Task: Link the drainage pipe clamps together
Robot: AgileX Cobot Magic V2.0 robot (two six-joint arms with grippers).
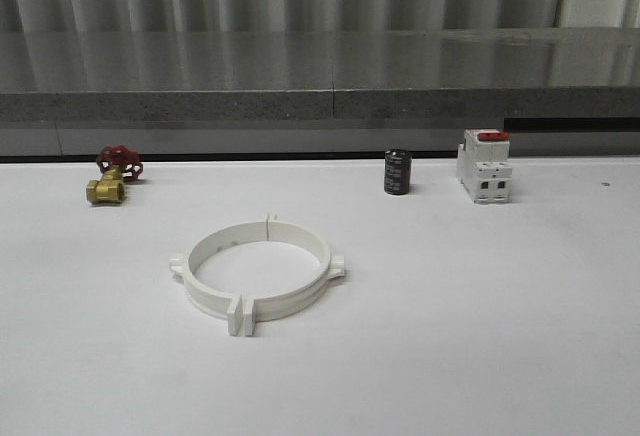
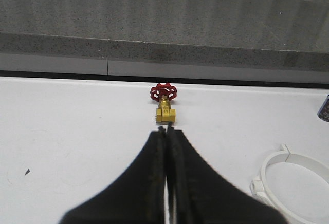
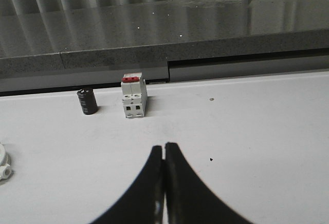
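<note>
The two white drainage pipe clamps lie on the white table as one closed ring, their end flanges meeting at the near side and at the far side. A small tab sticks out on each side of the ring. Part of that ring shows in the left wrist view, off to one side of my left gripper, which is shut with nothing between its black fingers. My right gripper is shut and empty too, above bare table. A sliver of the clamp ring shows at the edge of the right wrist view.
A brass valve with a red handwheel lies at the back left, just beyond my left fingertips. A black cylinder and a white breaker with a red switch stand at the back right. A grey ledge runs behind the table.
</note>
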